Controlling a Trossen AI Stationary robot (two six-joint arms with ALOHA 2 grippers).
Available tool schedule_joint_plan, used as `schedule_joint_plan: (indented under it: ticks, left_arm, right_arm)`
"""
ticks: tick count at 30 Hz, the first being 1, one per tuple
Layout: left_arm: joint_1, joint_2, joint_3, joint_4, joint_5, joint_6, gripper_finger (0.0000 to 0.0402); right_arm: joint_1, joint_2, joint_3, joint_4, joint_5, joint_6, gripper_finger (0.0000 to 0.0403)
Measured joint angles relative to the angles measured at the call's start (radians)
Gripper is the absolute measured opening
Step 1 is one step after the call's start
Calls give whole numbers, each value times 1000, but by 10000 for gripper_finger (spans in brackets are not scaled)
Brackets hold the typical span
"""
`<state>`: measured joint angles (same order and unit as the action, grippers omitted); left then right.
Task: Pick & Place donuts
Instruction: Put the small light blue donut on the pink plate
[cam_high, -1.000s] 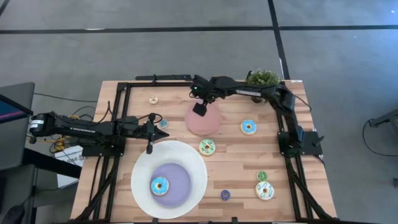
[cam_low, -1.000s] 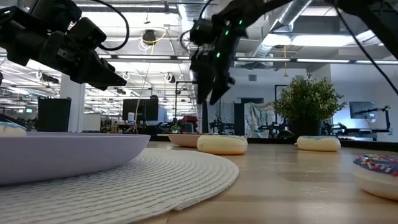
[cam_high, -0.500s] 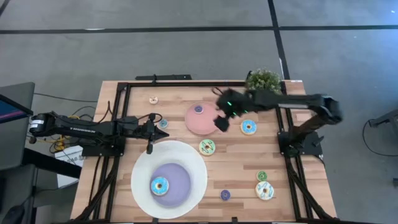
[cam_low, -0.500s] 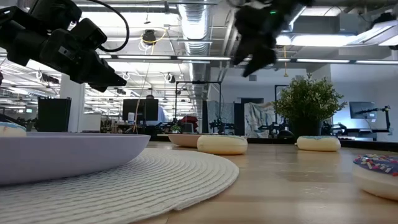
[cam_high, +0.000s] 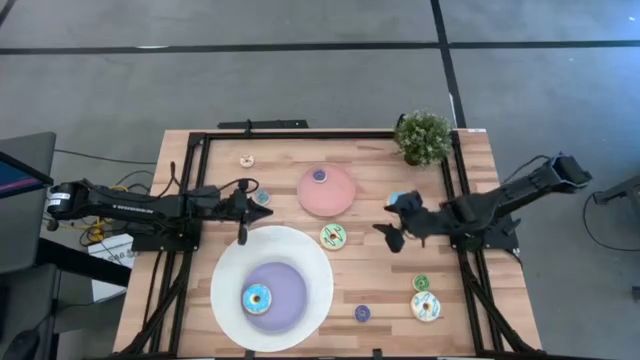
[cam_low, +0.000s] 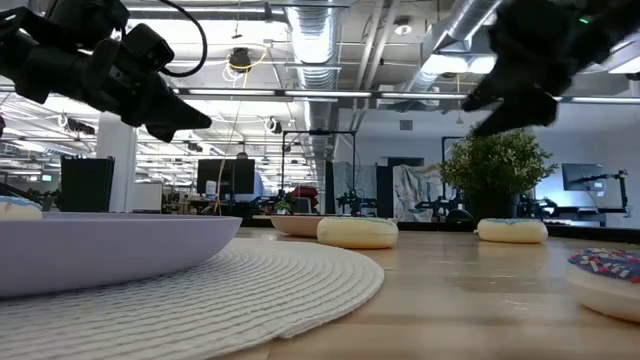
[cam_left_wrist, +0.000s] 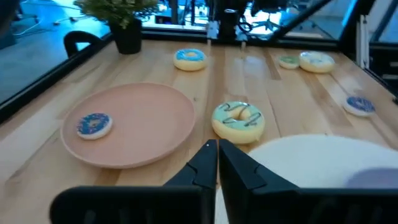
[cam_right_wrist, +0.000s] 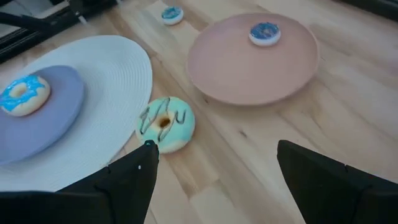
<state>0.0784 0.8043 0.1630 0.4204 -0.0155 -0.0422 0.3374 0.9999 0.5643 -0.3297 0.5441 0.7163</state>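
Note:
Several donuts lie flat on the wooden table. A green donut (cam_high: 333, 236) (cam_right_wrist: 165, 123) rests beside the white plate (cam_high: 310, 262). A blue donut (cam_high: 256, 298) lies on that plate's lavender centre. A small blue donut (cam_high: 320, 176) (cam_right_wrist: 265, 33) sits on the pink plate (cam_high: 335, 195). My right gripper (cam_high: 388, 237) (cam_right_wrist: 214, 171) hangs open above the table, right of the green donut, partly hiding a blue donut (cam_high: 399, 198). My left gripper (cam_high: 248, 203) (cam_left_wrist: 216, 163) waits shut at the left, next to a small blue donut (cam_high: 262, 198).
A small green donut (cam_high: 421, 283), a sprinkled white donut (cam_high: 426, 306) and a small purple donut (cam_high: 362, 313) lie near the front right. A small cream donut (cam_high: 246, 160) lies at the back left. A potted plant (cam_high: 423, 138) stands at the back right. Black rails (cam_high: 300, 134) frame the table.
My right gripper has swung from over the pink plate toward the table's right and near edges, turning. The small blue donut it had covered now shows lying on the pink plate.

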Motion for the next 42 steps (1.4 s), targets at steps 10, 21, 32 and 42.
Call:
schedule_joint_plan:
  ticks: [10, 21, 32, 42]
  left_arm:
    - [0, 1, 101, -74, -72, -97, 163]
    - [9, 135, 379, -526, -298, -202, 339]
    - [164, 393, 601, -939, -331, -562, 344]
    - [231, 602, 601, -931, -279, -612, 343]
  right_arm:
    - [162, -2, -153, 46, 171, 205, 315]
    - [205, 0, -183, 85, 218, 219, 314]
    - [205, 0, -183, 69, 218, 218, 314]
    - [205, 0, -183, 69, 215, 218, 314]
